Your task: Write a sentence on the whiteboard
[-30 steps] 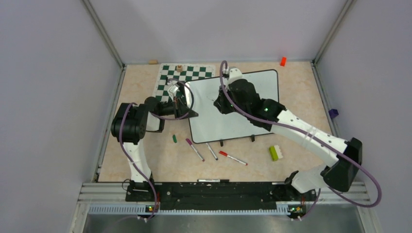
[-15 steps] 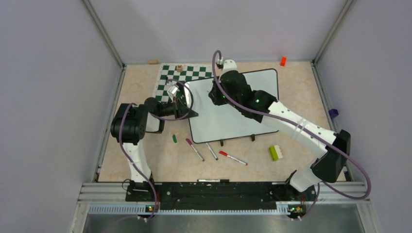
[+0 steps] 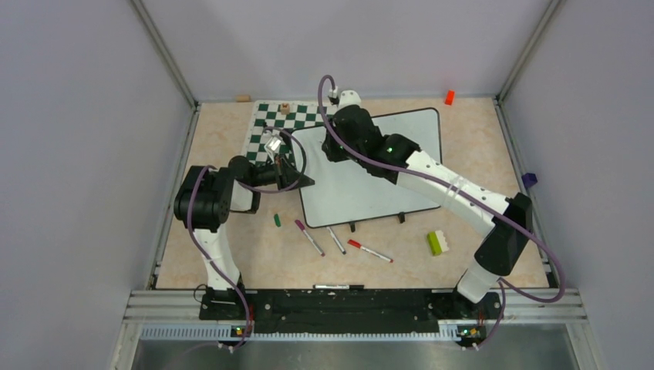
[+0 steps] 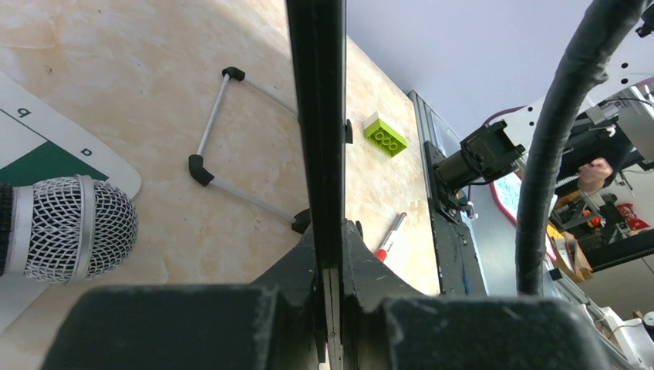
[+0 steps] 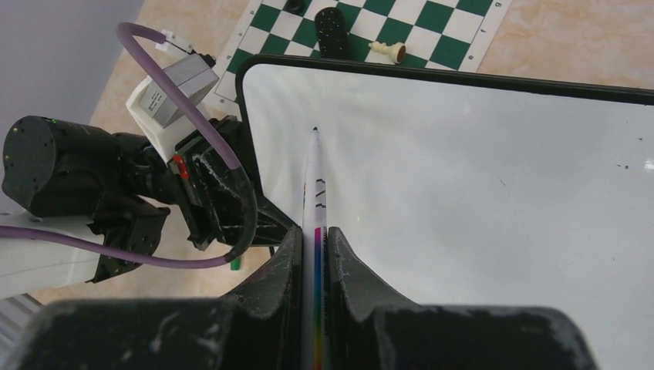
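The whiteboard (image 3: 347, 193) lies mid-table, blank white; no sentence shows on it in any view. My left gripper (image 3: 299, 180) is shut on the board's left rim, seen edge-on as a black strip (image 4: 316, 92) between the left gripper's (image 4: 330, 235) jaws. My right gripper (image 3: 328, 151) hovers over the board's far left part, shut on a white marker (image 5: 315, 185) with a rainbow stripe. The marker's dark tip points at the board (image 5: 478, 169) near its upper left corner; I cannot tell whether it touches.
A green-and-white chess mat (image 3: 289, 122) with pieces (image 5: 385, 49) lies behind the board. Four capped markers (image 3: 308, 237) (image 3: 336, 240) (image 3: 369, 250) and a green cap (image 3: 277, 220) lie in front. A green brick (image 3: 437, 243) sits right. A microphone (image 4: 69, 227) lies by the mat.
My right arm has stretched left and away across the board, carrying the marker toward the board's upper left corner. The left arm and the board have not moved.
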Robot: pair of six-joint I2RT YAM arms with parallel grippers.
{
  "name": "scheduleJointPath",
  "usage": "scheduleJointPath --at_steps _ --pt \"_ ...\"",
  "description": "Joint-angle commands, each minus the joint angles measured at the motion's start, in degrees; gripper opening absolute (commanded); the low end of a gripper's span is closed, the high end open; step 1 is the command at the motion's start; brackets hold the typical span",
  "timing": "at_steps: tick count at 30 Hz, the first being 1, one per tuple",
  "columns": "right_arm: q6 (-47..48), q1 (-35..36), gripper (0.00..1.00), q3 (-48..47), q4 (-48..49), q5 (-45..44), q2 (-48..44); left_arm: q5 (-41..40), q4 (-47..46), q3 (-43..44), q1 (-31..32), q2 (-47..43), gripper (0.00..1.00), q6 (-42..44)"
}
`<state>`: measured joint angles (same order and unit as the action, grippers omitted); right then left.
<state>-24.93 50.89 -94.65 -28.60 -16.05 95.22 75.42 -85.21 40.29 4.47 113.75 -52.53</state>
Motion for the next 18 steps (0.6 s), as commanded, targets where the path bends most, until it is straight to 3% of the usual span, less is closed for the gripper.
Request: scheduleJointPath --at_steps 1,18 --pt "1.2 0.8 0.00 -3.1 0.5 -2.9 -1.9 -7.3 -7.6 4.9 -1.4 0.9 0.00 4.4" --pt "2.0 0.8 0.00 -0.4 0.8 -5.8 -5.6 -4.6 -6.5 1.8 -1.0 -3.2 0.00 2.5"
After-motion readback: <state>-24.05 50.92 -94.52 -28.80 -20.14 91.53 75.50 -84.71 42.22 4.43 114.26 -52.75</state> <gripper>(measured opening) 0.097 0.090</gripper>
